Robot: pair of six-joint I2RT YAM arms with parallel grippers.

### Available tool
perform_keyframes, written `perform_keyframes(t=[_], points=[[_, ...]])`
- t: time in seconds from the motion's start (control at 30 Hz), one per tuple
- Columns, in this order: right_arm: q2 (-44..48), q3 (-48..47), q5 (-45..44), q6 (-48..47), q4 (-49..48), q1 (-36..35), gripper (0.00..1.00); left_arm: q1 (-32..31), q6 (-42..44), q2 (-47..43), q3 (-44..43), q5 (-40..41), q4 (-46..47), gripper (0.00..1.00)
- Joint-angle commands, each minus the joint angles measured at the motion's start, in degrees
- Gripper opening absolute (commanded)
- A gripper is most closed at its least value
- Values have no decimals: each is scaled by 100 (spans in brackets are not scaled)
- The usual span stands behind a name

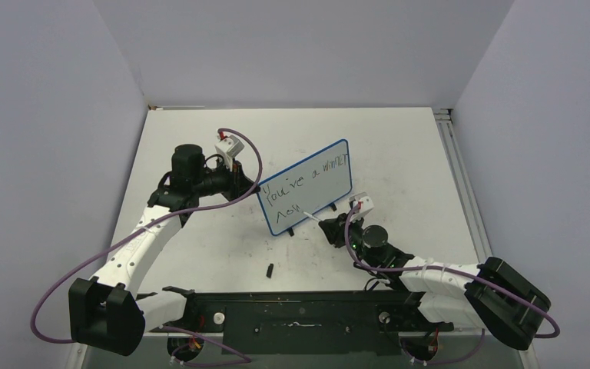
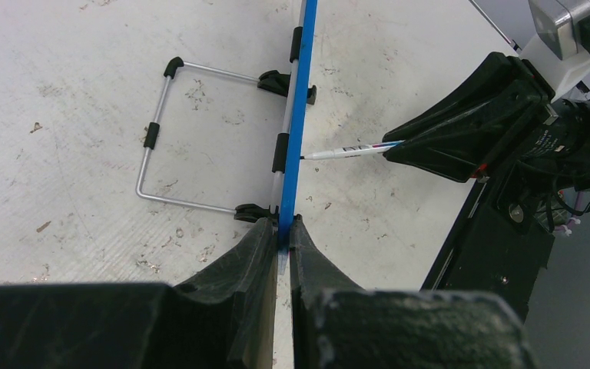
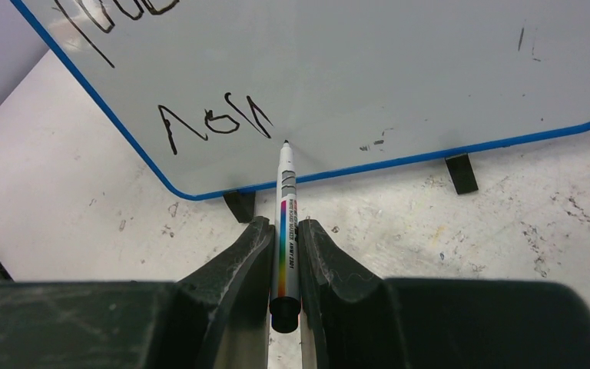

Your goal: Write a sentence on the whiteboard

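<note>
The whiteboard [image 1: 307, 187] with its blue frame stands tilted on black feet in the middle of the table. The sentence [image 1: 307, 178] reads "You've a" plus more scrawled letters, with a second line [image 3: 213, 121] lower left. My left gripper [image 1: 240, 181] is shut on the board's left edge; in the left wrist view [image 2: 280, 234] the blue frame [image 2: 301, 92] runs edge-on between the fingers. My right gripper [image 1: 336, 227] is shut on a white marker [image 3: 286, 219] with a rainbow stripe. Its tip [image 3: 286, 144] touches the board just right of the second line.
A small black marker cap [image 1: 270, 270] lies on the table in front of the board. The board's wire stand [image 2: 157, 138] sticks out behind it. The black mounting rail [image 1: 299, 315] runs along the near edge. White walls enclose the table.
</note>
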State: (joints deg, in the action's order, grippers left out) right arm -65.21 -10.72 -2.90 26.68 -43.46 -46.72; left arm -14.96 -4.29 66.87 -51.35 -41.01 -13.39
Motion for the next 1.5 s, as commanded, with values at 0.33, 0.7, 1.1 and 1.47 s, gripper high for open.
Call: perform_keyframes(t=[0.33,0.7,1.1,1.47], points=[[-77,-282,-145,-151,-331,-23,5,-35,-97,-72,-14,-110,10,0],[141,-485,-184,-208,-312,-15,5,-33,-97,-81,-15,-111,14,0],[432,-526,-257,-256,-143,-13,5,-39,-98,-81,-15,-124,16,0],[1080,-100,-301,-50,488,-28,5,-34,-98,-80,-12,-123,12,0]])
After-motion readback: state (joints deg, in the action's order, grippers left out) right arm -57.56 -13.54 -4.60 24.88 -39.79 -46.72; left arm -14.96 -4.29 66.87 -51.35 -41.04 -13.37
